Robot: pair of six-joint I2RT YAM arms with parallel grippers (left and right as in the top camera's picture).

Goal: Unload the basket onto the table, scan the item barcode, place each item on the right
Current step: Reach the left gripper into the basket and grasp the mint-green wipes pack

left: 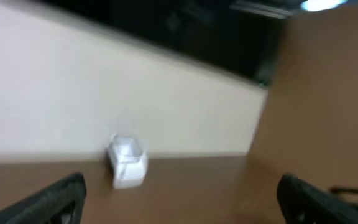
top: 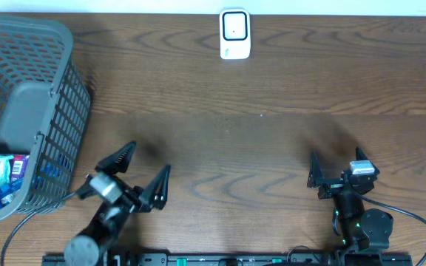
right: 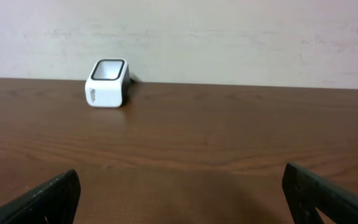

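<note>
I see a dark brown wood-grain table point(top: 257, 148) filling most of the overhead view. At its left edge stands a grey plastic mesh basket point(top: 66, 122), partly cut off by the frame, with lattice walls around a solid grey floor. A plain off-white wall point(right: 241, 37) runs along the table's far edge. My left wrist view is blurred; there a dark band point(left: 185, 25) sits above that wall.

The left gripper point(top: 149, 157) is showing black, ridged fingers point(top: 126, 153) and a grey wrist block point(top: 108, 187). The right gripper point(top: 335, 154) has a silver block point(top: 362, 169) on its wrist; green lights point(top: 344, 222) are glowing and black cables point(top: 418, 217) are trailing behind.
</note>
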